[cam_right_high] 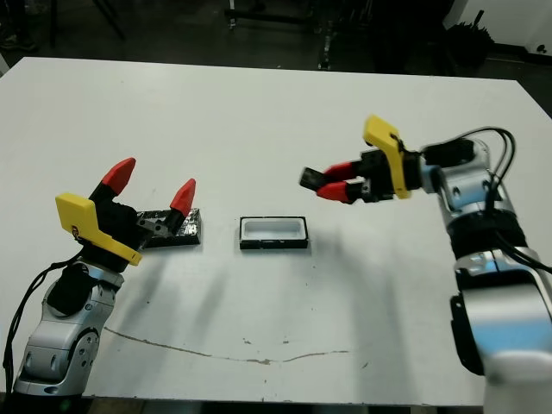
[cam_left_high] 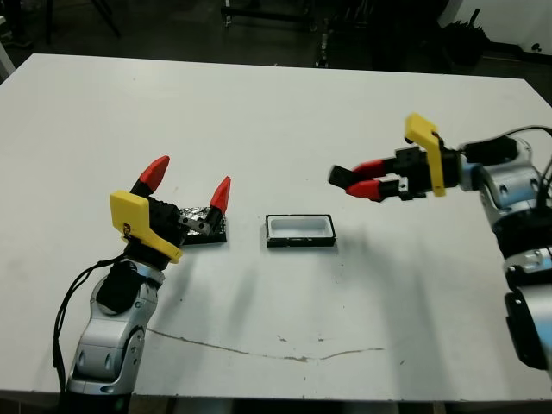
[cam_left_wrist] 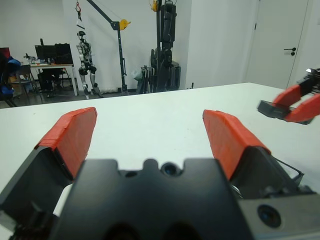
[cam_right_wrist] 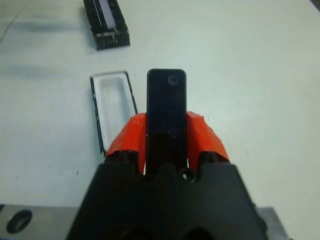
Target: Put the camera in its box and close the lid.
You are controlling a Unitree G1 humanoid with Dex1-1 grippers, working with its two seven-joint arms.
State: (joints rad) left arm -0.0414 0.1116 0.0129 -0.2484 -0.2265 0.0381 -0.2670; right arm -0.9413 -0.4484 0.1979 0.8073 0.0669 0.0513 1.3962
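So the right gripper (cam_right_high: 323, 185) grips the camera (cam_right_wrist: 166, 117) above the counter (cam_left_high: 276, 112); the box (cam_left_high: 299, 231) sits empty, lid (cam_right_wrist: 106, 22) off, and the left fingers (cam_left_high: 221, 194) spread wide.

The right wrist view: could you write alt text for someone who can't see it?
Seen from the wrist, the right gripper clamps its two red fingers on a slim black camera, held above a white table. Beyond it the open box, white inside, lies empty, and past that its black lid lies flat.
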